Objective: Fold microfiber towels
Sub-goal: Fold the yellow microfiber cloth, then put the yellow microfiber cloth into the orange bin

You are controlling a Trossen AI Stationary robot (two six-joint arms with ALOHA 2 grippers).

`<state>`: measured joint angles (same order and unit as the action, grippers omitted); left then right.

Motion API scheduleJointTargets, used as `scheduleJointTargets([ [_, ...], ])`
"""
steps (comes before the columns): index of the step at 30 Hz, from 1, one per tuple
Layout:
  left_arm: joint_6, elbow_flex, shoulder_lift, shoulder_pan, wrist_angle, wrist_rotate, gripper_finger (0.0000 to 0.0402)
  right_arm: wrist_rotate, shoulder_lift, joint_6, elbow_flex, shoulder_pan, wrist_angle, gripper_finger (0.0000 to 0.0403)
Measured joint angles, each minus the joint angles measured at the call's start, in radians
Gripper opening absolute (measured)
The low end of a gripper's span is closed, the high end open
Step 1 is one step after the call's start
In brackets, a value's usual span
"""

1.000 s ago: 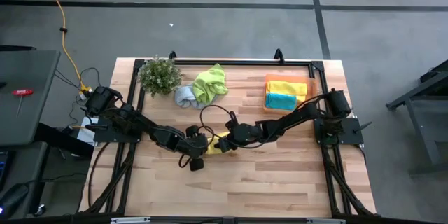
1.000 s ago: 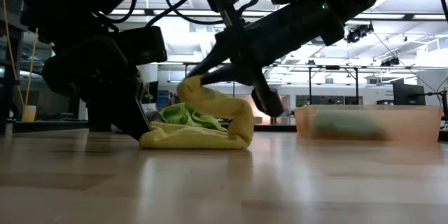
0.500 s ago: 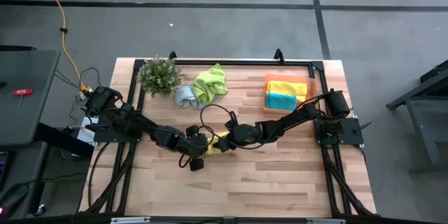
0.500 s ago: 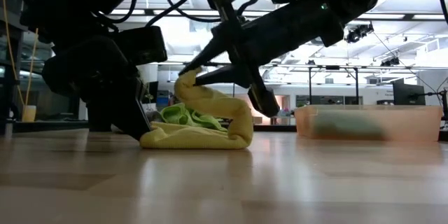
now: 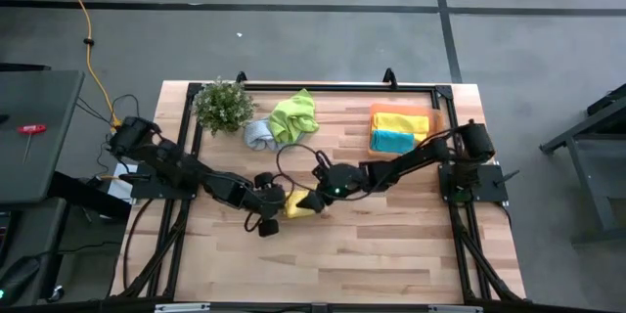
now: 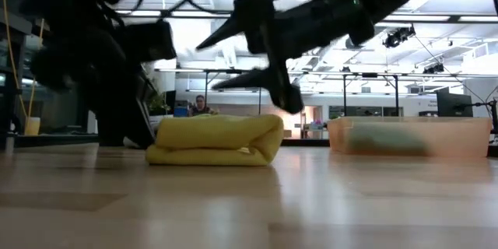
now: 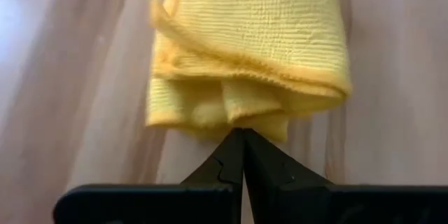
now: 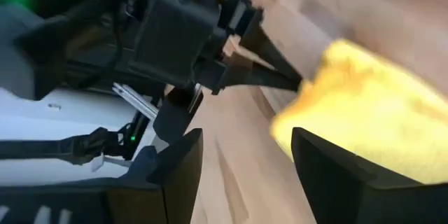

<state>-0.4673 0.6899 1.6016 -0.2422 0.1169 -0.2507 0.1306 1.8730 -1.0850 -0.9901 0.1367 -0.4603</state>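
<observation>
A yellow microfiber towel [image 5: 299,206] lies folded double on the table's middle, a flat roll in the low view [image 6: 214,140]. My right gripper [image 5: 313,199] hangs open just above its right part [image 6: 206,66], both fingers clear of the cloth. My left gripper [image 7: 243,133] is shut, with its tips at the towel's left end [image 6: 148,136]. A lime green towel [image 5: 293,114] and a pale grey-blue one [image 5: 258,135] lie crumpled at the far side. A yellow towel [image 5: 399,119] and a teal one [image 5: 391,142] lie folded in the tray. My left gripper has its shut fingertips [image 7: 243,140] right at the open, layered edge of the yellow towel [image 7: 241,120], slanting down from the table's left. Whether they touch the cloth I cannot tell. The towel lies flat on the table.
A small green plant [image 5: 223,105] stands at the far left. The orange tray [image 5: 434,115] sits at the far right, and shows as a box in the low view [image 6: 408,138]. Bare wood stretches along the table's near side.
My right gripper has opened and let go of the towel's raised flap, then risen a little and rolled. The flap has dropped onto the lower layer, so the towel now lies flat and folded over instead of standing up in a loop.
</observation>
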Motion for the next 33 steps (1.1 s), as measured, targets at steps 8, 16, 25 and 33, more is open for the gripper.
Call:
scheduleJointTargets([
  [8,0.013,0.002,-0.174,0.000,0.138,-0.041,0.0000,-0.049,-0.191,0.326,0.000,-0.032,0.370,0.0211],
  [16,0.060,0.003,-0.225,0.000,-0.033,-0.021,0.0000,-0.153,-0.182,0.464,0.000,0.047,0.549,0.0134],
  [25,0.110,0.003,-0.077,0.028,-0.170,0.034,0.0000,-0.194,-0.069,0.429,0.000,0.069,0.411,0.0020],
  [33,0.115,0.003,0.041,0.057,-0.177,-0.029,0.0000,-0.232,-0.030,0.411,0.000,0.066,0.402,0.0007],
])
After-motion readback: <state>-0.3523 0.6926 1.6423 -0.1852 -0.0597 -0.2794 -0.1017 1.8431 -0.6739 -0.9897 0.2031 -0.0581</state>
